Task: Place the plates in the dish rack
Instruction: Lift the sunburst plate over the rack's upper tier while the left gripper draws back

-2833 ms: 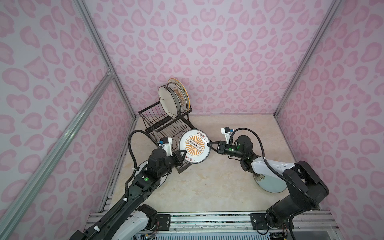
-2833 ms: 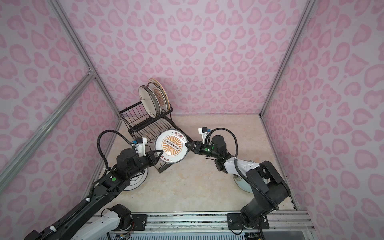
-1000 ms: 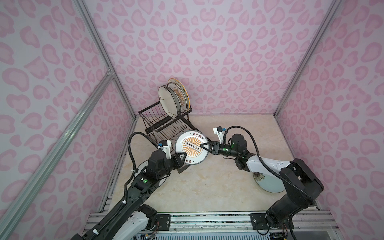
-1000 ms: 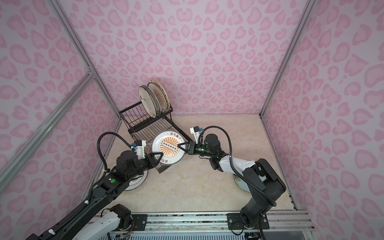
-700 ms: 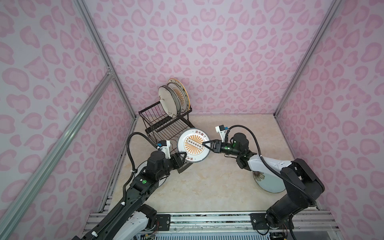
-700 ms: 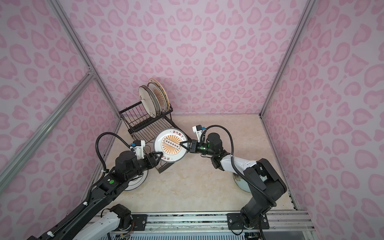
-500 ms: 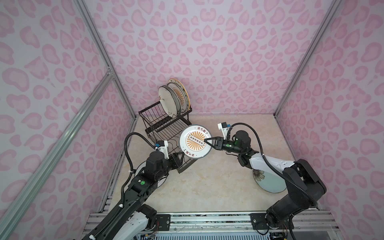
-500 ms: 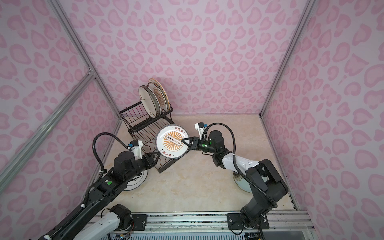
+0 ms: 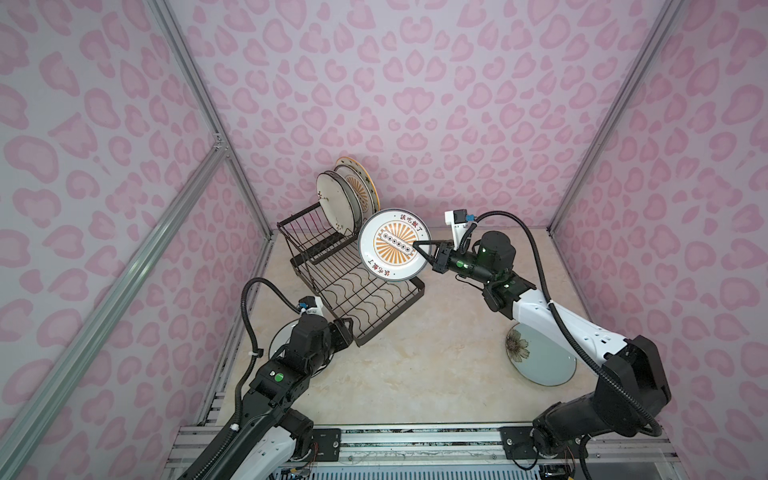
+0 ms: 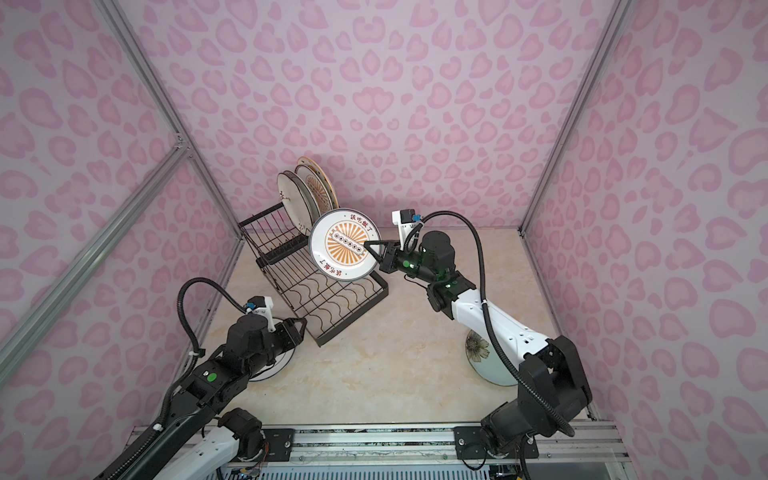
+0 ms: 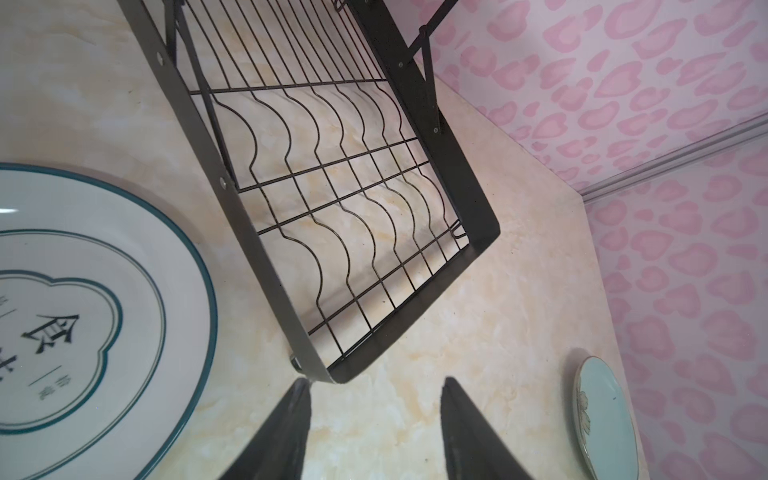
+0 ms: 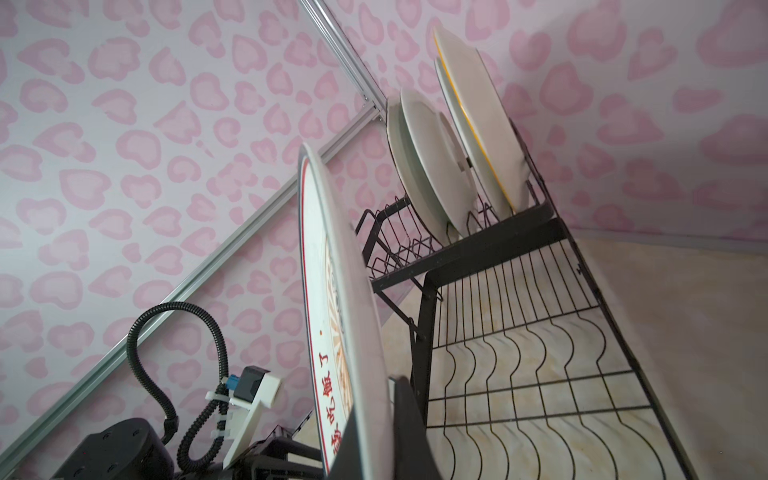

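Ceramic sunburst plate (image 9: 388, 245), clamped in right fingers (image 9: 426, 248), fronts racked plates (image 9: 334, 203); left fingers (image 11: 291, 428) apart.

We see a white round ceramic plate (image 9: 390, 246) with an orange sunburst and red lettering, a black wire dish rack (image 9: 388, 319), a pale blue-green flowered plate (image 9: 544, 361), pink-blotched walls (image 9: 415, 83).

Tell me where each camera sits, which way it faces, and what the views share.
Top view: high above the robot's base, looking down at the dish rack; both arms show.
Top view: same head, same aim; right gripper grips the sunburst plate.
Left wrist: on left arm, facing the rack; open left gripper shows.
Right wrist: on right arm, facing the racked plates; its fingers, left arm show.
Shared: all show the rack.
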